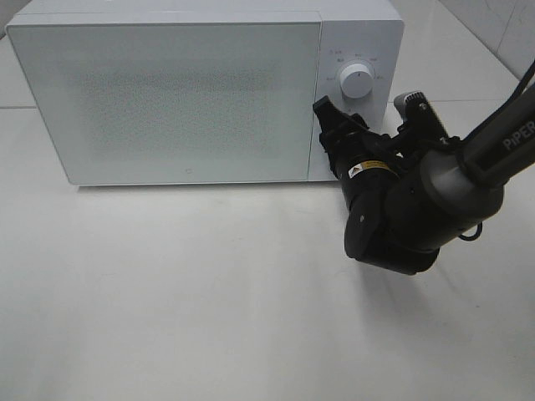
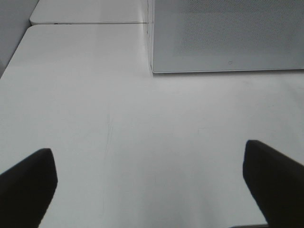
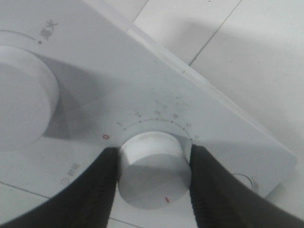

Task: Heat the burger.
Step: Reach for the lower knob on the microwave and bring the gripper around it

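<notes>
I find the microwave standing along the far edge of the counter, its door shut. The burger is not visible in any view. I judge that it sits inside, behind the speckled door panel, though I cannot confirm this. The right tool is at the control panel on the microwave's right end, which fits the step of setting the heating time. Its two fingers are clenched on either side of the lower dial, touching its rim, with the jaws about half closed to match the dial's width. The upper dial stands free, with nothing touching it. A numbered scale starting at a red zero arcs around the gripped dial, and the dial's own red mark does not line up with that zero. The left tool hangs released above bare counter in front of the microwave's left front corner. Its jaws are spread fully wide, holding and touching nothing, and I judge that it is parked there clear of the work.
</notes>
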